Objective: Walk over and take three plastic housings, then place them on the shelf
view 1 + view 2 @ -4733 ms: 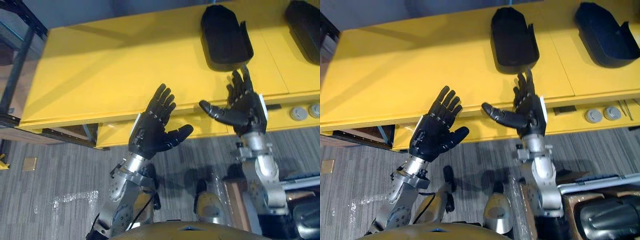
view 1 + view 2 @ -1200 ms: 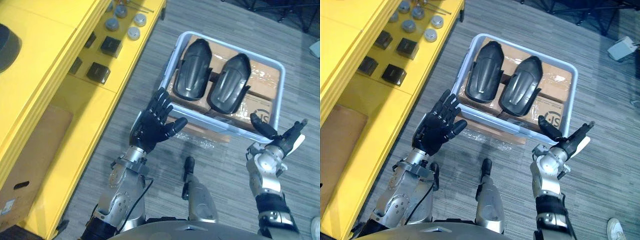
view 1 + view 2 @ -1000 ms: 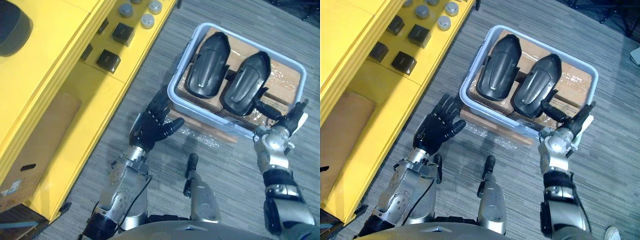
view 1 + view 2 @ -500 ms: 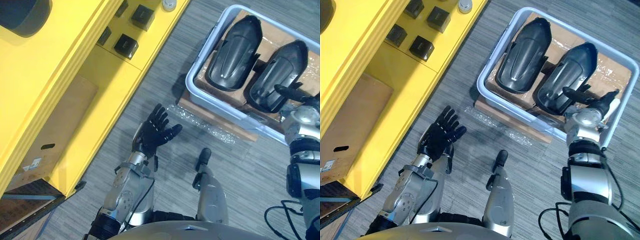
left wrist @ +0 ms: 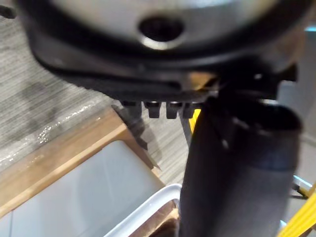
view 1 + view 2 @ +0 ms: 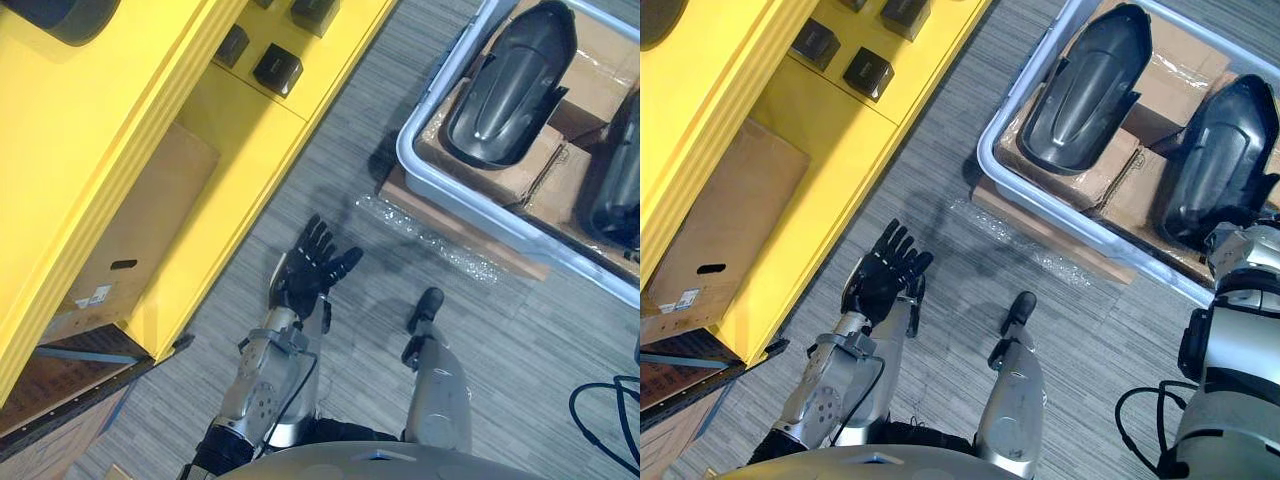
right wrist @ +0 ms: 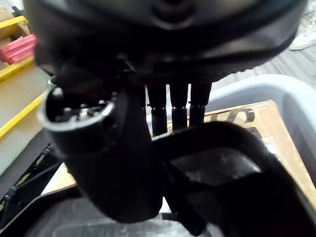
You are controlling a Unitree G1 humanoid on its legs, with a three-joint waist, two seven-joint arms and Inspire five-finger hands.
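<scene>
left hand (image 6: 308, 270) spread wide; right hand (image 7: 116, 163) at a black plastic housing (image 6: 1222, 160) in the grey tub (image 6: 986, 151), grasp hidden, cannot tell.

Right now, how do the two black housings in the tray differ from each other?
The left housing lies untouched, nearer the yellow shelf; the right housing has the right hand at its near end. The left housing lies slightly farther from the robot than the right one. Both are black, elongated, parallel, on cardboard in the pale tray.
</scene>
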